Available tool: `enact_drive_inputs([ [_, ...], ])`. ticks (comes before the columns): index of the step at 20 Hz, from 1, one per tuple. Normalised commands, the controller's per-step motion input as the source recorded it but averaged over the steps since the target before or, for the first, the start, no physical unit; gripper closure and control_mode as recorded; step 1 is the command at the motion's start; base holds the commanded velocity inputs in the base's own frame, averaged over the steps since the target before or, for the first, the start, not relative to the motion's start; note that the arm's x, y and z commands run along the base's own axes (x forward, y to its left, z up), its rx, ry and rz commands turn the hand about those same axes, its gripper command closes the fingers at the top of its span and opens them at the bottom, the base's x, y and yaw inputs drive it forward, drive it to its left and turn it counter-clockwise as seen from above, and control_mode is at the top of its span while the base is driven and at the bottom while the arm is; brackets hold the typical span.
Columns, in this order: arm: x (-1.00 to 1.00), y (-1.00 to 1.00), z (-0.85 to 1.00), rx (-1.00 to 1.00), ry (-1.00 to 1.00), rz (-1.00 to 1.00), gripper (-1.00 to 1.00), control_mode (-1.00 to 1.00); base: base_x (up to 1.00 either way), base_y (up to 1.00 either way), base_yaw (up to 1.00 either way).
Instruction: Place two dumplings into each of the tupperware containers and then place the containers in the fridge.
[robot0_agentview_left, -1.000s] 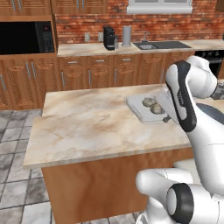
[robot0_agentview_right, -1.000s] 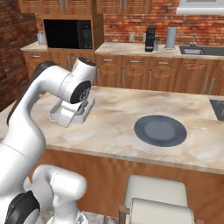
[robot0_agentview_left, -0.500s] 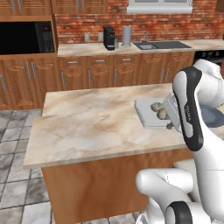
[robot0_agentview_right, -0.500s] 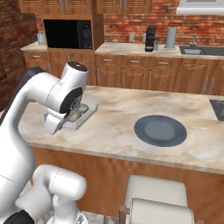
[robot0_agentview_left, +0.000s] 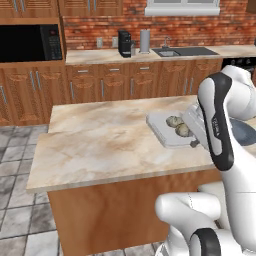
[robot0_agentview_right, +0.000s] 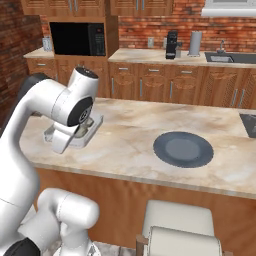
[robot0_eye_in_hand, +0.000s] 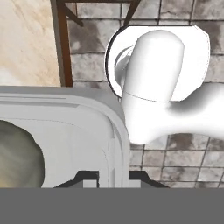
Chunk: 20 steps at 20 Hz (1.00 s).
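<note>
Left base view: I see a tupperware container (robot0_agentview_left: 167, 131) lifted off the marble island counter (robot0_agentview_left: 100, 140), holding two dumplings (robot0_agentview_left: 178, 125). Hand view: my gripper (robot0_eye_in_hand: 113, 177) straddles the container's rim, one fingertip on either side, jaws narrow and closed on the container wall. Right base view: a round grey plate (robot0_agentview_right: 190, 149) lies well apart from the container

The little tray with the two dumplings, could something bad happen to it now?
Maybe. The gripper pinches the tupperware container by one rim only, so it might tip or slip. In the hand view that rim sits past the island counter edge, above the floor. The two dumplings lie loose with no lid, so a tilt could roll them out.
</note>
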Motion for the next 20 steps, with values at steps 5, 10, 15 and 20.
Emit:
enact_drive_inputs([
  [5, -0.15, 0.06, 0.1, 0.0, 0.0, 0.03, 1.0, -1.0, 0.0, 0.0, 0.0],
  [10, -0.32, 0.02, 0.02, 0.0, 0.0, -0.04, 1.0, -1.0, 0.0, 0.0, 0.0],
  [15, 0.02, 0.0, 0.01, 0.0, -0.01, -0.06, 1.0, -1.0, 0.0, 0.0, 0.0],
  [20, 0.06, 0.0, 0.01, 0.0, 0.0, 0.0, 1.0, 1.0, 0.0, 0.0, 0.0],
])
